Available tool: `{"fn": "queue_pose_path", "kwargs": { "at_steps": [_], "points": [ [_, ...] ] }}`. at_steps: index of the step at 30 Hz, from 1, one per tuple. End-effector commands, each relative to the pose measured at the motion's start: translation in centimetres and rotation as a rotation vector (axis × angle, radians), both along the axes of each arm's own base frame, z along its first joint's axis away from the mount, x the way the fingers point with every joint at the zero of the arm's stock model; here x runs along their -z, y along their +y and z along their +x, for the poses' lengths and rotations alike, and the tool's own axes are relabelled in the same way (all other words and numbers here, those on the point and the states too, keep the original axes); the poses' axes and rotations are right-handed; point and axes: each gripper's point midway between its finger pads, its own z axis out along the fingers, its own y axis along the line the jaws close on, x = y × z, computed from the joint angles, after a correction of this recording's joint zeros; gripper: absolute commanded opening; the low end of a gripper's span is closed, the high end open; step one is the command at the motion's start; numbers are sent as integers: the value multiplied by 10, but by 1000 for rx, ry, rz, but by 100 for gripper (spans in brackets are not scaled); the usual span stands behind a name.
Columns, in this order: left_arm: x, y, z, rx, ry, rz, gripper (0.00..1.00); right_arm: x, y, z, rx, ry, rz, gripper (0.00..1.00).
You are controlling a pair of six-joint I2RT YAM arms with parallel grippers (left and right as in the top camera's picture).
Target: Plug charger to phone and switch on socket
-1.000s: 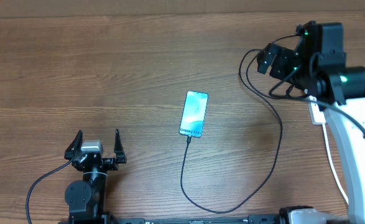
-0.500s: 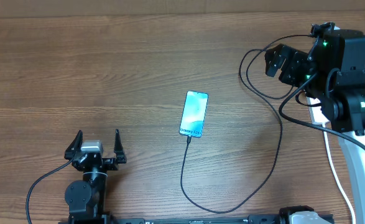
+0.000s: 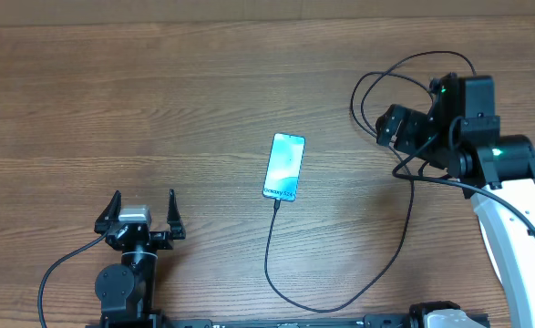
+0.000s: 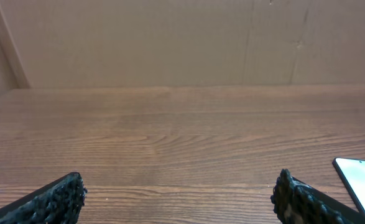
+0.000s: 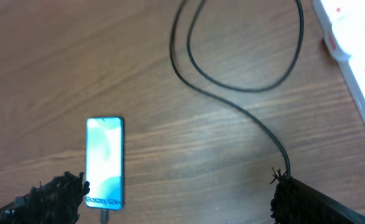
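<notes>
The phone (image 3: 284,168) lies flat mid-table with its screen lit; it also shows in the right wrist view (image 5: 104,162) and at the edge of the left wrist view (image 4: 361,184). The black charger cable (image 3: 276,264) meets the phone's near edge, loops along the table front and runs up toward the right arm; part of it shows in the right wrist view (image 5: 244,90). The white socket strip (image 5: 354,48) with red marks shows only in the right wrist view. My right gripper (image 3: 388,128) (image 5: 179,199) is open and empty, above the cable. My left gripper (image 3: 142,208) (image 4: 176,199) is open and empty at the front left.
The right arm's white link (image 3: 513,246) covers the table's right edge, and the arm's black wrist and gripper hide the strip from overhead. A brown wall (image 4: 170,37) stands behind the table's far edge. Cable loops (image 3: 376,87) lie near the right gripper.
The right gripper has swung from the back right toward the front, and the arm now covers the white strip in the overhead view. Phone, cable and left arm have not moved.
</notes>
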Motion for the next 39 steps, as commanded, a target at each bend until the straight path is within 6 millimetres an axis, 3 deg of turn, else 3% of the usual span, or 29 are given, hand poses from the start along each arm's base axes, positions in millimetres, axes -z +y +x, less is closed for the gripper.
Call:
{"fn": "queue_pose_path", "kwargs": {
  "at_steps": [1, 8, 14, 18, 30, 39],
  "points": [
    [-1, -1, 0, 3, -6, 20, 100, 4, 1, -3, -8, 6, -1, 100],
    [-1, -1, 0, 3, -6, 20, 100, 1, 1, -4, -7, -6, 0, 100],
    [-1, -1, 0, 3, -6, 20, 99, -21, 0, -12, -7, -75, 6, 100],
    [-1, -1, 0, 3, -6, 20, 99, -32, -10, -15, 18, -147, -44, 100],
    [-1, -1, 0, 3, -6, 20, 100, -8, -3, -9, -33, -397, -50, 100],
    [-1, -1, 0, 3, -6, 20, 100, 30, 8, -21, -87, -505, -18, 100]
  ]
}}
